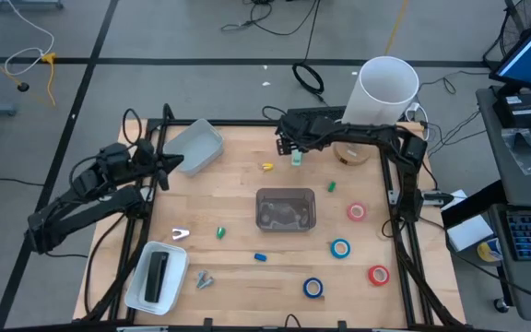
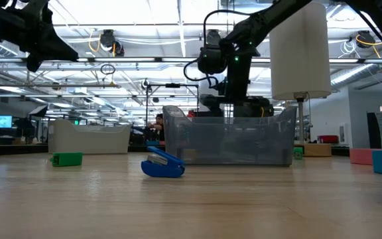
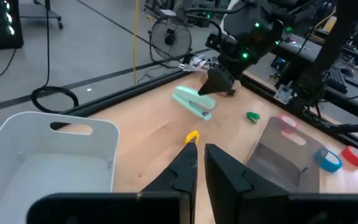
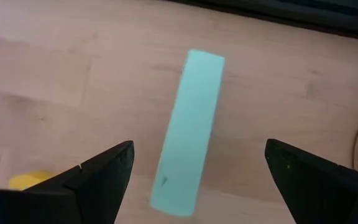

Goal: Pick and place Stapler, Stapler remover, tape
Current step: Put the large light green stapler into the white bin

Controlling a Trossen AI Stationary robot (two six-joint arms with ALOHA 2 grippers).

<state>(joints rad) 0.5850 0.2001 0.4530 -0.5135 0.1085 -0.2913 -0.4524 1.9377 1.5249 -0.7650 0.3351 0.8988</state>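
Hovering my right gripper (image 4: 197,168), jaws wide and empty, over the mint stapler (image 4: 188,130) near the table's far edge (left arm parked, shut); I'd straddle its narrow width squarely, then descend.

- No legible text, label, brand, number or sign is showing on any object in these views.
- The lit screens in the room behind the clear bin (image 2: 227,139) are displaying content too small to read.
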